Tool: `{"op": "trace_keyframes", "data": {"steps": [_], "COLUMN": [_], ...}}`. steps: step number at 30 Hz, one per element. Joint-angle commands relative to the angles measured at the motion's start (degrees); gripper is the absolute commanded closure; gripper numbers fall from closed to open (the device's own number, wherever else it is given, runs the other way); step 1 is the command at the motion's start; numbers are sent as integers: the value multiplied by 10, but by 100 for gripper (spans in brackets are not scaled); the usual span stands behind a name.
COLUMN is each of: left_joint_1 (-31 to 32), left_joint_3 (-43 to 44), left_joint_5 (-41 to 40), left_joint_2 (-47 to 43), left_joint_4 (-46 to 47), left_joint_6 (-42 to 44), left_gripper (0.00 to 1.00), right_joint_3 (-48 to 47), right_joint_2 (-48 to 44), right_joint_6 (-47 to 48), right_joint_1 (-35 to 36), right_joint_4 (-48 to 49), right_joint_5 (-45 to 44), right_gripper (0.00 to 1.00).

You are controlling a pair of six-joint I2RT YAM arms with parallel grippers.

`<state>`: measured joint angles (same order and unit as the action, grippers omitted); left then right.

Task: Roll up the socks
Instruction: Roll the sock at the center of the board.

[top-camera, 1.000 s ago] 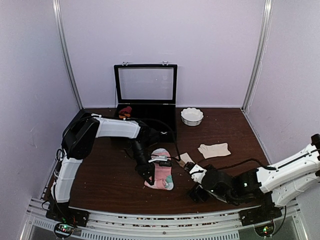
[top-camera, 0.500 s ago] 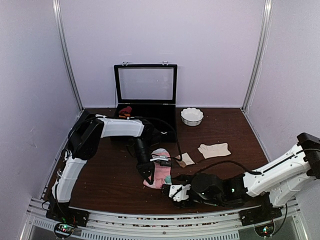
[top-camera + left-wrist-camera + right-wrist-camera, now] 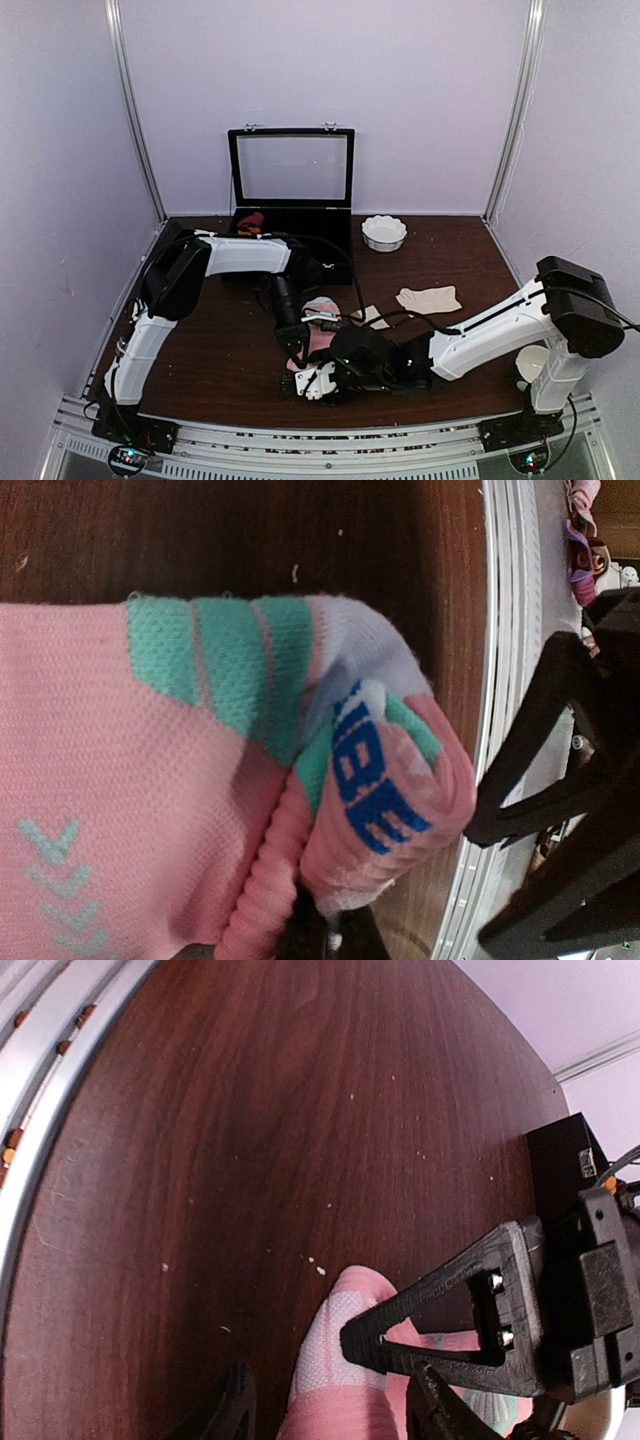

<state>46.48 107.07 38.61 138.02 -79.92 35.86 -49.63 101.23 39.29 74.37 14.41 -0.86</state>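
Two arms are meeting at the pink sock (image 3: pixel 322 335), which is lying near the front middle of the counter (image 3: pixel 200 350). The left fingers (image 3: pixel 335 942) are sitting narrow, pinching the sock's near end. That end is sitting folded over on itself, and the left wrist view is showing mint patches, a white patch and blue lettering bunched into the fold. The right arm is spanning the counter low from the right side. The right fingers (image 3: pixel 232 1412) are standing wide, one on either side of that same folded end, gripping nothing. In the right wrist view, the black frame of the left fingers is crossing just above the sock, close to the right ones. The cream sock (image 3: pixel 428 299) is lying flat and well apart to the right, untouched. Farther back, a white bowl (image 3: pixel 384 232) is sitting beside an open black case (image 3: pixel 300 225), with a dark red and orange bundle (image 3: pixel 250 222) resting at the case's left corner.
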Motion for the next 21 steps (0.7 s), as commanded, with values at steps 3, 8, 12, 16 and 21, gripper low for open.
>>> {"op": "trace_keyframes", "data": {"steps": [3, 8, 12, 16, 21], "left_joint_1": [-6, -6, -9, -17, -22], "left_joint_3": [-8, -7, -13, -30, -49], "left_joint_5": [-86, -83, -85, -69, -60], "left_joint_2": [39, 33, 23, -1, -20], "left_joint_4": [39, 37, 37, 36, 28], "left_joint_6": [1, 8, 15, 36, 61], "left_gripper": [100, 99, 86, 74, 69], "right_joint_3": [-18, -11, 6, 10, 16], "right_joint_2": [31, 46, 52, 64, 82], "right_joint_6": [11, -3, -31, -58, -66], "right_joint_1": [-25, -41, -54, -66, -71], "right_joint_4": [-37, -44, -29, -36, -46], "right_joint_5": [36, 37, 26, 28, 36], "right_gripper": [51, 56, 65, 67, 68]}}
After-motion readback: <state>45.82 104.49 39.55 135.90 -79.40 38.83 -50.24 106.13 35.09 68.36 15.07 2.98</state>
